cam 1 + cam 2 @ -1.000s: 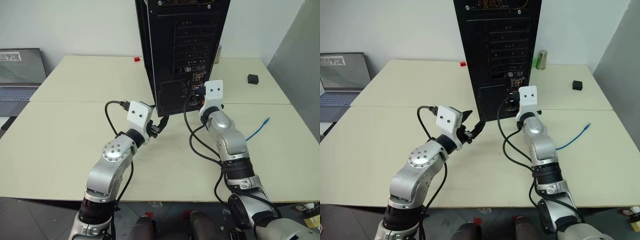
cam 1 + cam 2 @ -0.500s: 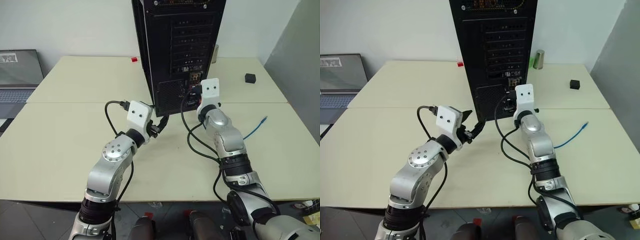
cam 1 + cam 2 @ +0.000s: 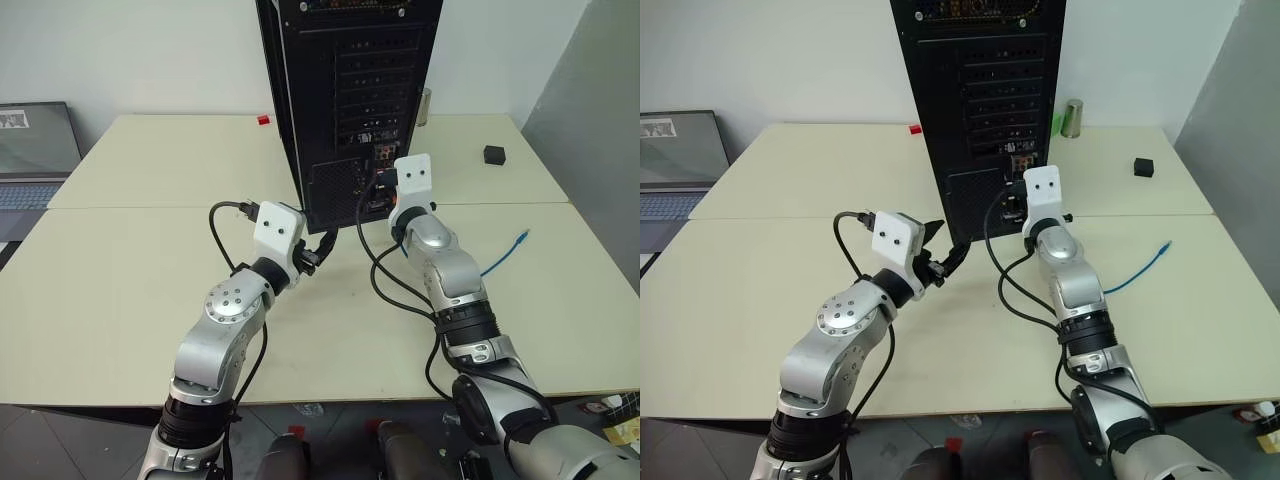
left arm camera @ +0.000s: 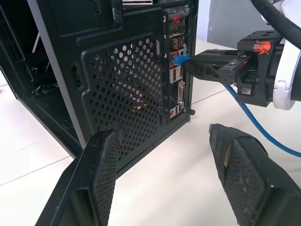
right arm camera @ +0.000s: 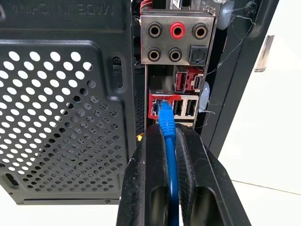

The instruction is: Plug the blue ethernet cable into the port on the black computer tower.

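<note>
The left gripper [image 4: 164,181] hangs open and empty just short of the tower [image 3: 970,100], with bare table [image 3: 120,290] around it. Beyond it, the right gripper [image 5: 171,155] has crept up to the tower's back; its fingers flank the blue cable [image 5: 168,141], and clamp it. The plug sits in the port [image 5: 162,107], apparently seated. Room to withdraw lies away from the tower, over open table.
</note>
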`<state>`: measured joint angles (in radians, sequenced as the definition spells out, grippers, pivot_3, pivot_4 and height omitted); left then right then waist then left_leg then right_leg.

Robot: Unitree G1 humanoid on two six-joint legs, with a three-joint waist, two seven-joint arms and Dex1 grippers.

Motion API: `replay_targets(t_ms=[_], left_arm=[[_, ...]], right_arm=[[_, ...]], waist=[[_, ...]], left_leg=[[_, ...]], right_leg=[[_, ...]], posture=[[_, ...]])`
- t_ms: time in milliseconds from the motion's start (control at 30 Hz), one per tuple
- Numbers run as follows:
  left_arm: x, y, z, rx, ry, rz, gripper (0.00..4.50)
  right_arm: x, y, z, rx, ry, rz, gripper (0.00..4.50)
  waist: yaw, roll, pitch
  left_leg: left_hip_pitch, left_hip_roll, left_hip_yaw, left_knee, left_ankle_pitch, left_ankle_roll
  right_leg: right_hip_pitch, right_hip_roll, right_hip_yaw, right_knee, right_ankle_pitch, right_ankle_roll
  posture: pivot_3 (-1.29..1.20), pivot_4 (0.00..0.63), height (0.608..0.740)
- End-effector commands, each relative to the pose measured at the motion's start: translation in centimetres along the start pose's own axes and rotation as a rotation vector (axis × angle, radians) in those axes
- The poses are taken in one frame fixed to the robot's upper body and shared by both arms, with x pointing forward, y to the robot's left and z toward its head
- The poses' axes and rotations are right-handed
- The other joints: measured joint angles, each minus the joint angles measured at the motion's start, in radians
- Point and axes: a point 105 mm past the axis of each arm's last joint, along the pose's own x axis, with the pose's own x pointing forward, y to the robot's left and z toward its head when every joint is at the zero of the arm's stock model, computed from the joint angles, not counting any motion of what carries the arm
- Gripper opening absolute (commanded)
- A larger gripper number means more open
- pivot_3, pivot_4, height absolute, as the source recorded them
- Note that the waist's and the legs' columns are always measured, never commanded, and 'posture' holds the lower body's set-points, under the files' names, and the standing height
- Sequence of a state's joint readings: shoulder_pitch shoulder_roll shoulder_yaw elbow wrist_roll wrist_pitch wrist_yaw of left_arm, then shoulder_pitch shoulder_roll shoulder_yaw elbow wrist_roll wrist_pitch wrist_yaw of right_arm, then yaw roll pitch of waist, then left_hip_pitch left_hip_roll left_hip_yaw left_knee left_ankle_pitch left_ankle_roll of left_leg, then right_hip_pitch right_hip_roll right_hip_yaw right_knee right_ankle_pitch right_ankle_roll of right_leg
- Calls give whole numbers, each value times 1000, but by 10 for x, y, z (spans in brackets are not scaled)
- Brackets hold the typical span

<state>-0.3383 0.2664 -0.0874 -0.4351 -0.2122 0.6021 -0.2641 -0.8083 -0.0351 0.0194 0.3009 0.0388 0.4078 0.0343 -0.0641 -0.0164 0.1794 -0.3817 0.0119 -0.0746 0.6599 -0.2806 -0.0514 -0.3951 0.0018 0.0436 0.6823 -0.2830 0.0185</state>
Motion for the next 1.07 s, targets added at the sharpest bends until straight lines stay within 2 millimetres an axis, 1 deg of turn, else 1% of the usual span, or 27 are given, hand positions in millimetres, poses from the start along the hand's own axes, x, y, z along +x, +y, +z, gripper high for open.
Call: replay_targets(t_ms=[33, 100, 200, 233, 267, 300, 367, 433, 467, 533, 633, 767, 933, 1067], left_arm=[[-2, 6, 14, 29, -58, 25, 3148], [-2, 8, 14, 35, -54, 28, 3148], [-2, 11, 14, 44, -50, 33, 3148], [-2, 13, 14, 49, -49, 37, 3148], [-2, 15, 14, 53, -47, 38, 3148], [-2, 18, 13, 53, -34, 41, 3148], [-2, 22, 10, 45, -3, 44, 3148], [-1, 27, 4, 73, 48, 44, 3148], [-1, 29, 2, 80, 68, 37, 3148], [-1, 33, 2, 82, 87, 27, 3148], [0, 40, 2, 84, 120, -16, 3148], [-3, 33, 0, 91, 141, -109, 3148], [-3, 38, -1, 93, 152, -130, 3148], [-3, 39, 0, 89, 145, -145, 3148]], right_arm=[[-9, -10, 16, -15, -64, 3, 1211], [-14, -15, 13, -18, -57, -1, 1561], [-22, -23, 10, -16, -50, -6, 2251], [-24, -24, 10, -15, -48, -6, 2485], [-28, -26, 10, -14, -48, -5, 2625], [-32, -29, 10, -13, -50, 0, 2917], [-39, -31, 12, -14, -51, 13, 3317], [-46, -31, 14, -19, -53, 56, 3791], [-52, -29, 16, -35, -57, 109, 4069], [-60, -27, 20, -62, -59, 182, 4474], [-74, -31, 29, -77, -58, 298, 4474], [-85, -39, 33, -62, -38, 389, 4474], [-92, -51, 32, -100, -2, 439, 4474], [-93, -55, 31, -121, 10, 451, 4474]], waist=[[8, 0, 0], [12, 0, 0], [19, 0, 0], [21, 0, 0], [23, 0, 0], [26, 0, 0], [32, 0, 0], [31, 0, 0], [32, 0, 0], [32, 0, 0], [32, 0, 0], [32, 0, 0], [32, 0, 0], [33, 0, 0]], left_leg=[[-1, 0, 0, 0, 0, 0], [-2, -1, -2, 0, 0, 0], [-5, -2, -2, 0, 0, -1], [-9, -2, -2, 0, 0, -1], [-11, -3, -2, 0, 1, -2], [-15, -3, -2, 1, 2, -3], [-16, -3, -2, 1, 2, -3], [-16, -2, -3, 1, 2, -3], [-16, -2, -3, 1, 1, -3], [-16, -3, -3, 1, 1, -1], [-16, -3, -3, 1, 0, 0], [-16, -3, -3, 1, 0, 0], [-16, -3, -3, 1, 0, 0], [-16, -3, -2, 2, 0, 0]], right_leg=[[0, 0, 0, 0, 0, 0], [0, -1, 0, -1, 0, 0], [-2, -2, 0, -2, 0, 0], [-5, -3, 0, -2, 0, 0], [-7, -4, 0, -1, 0, 0], [-11, -4, 0, -1, 0, 0], [-12, -4, -1, -1, 0, 0], [-12, -4, -2, -1, 0, 0], [-12, -4, -1, -1, 0, 0], [-12, -3, -2, -1, 0, 0], [-12, -3, -3, -1, 0, 0], [-11, -3, -4, -1, 0, 0], [-11, -3, -4, -1, 0, 0], [-11, -3, -3, -1, 0, 0]], posture=[[0, 150, 740], [0, 150, 740], [0, 150, 740], [0, 150, 740], [0, 150, 740], [0, 150, 740], [0, 150, 740], [0, 150, 740], [0, 150, 740], [0, 150, 740], [0, 150, 740], [0, 150, 740], [0, 150, 740], [0, 150, 740]])
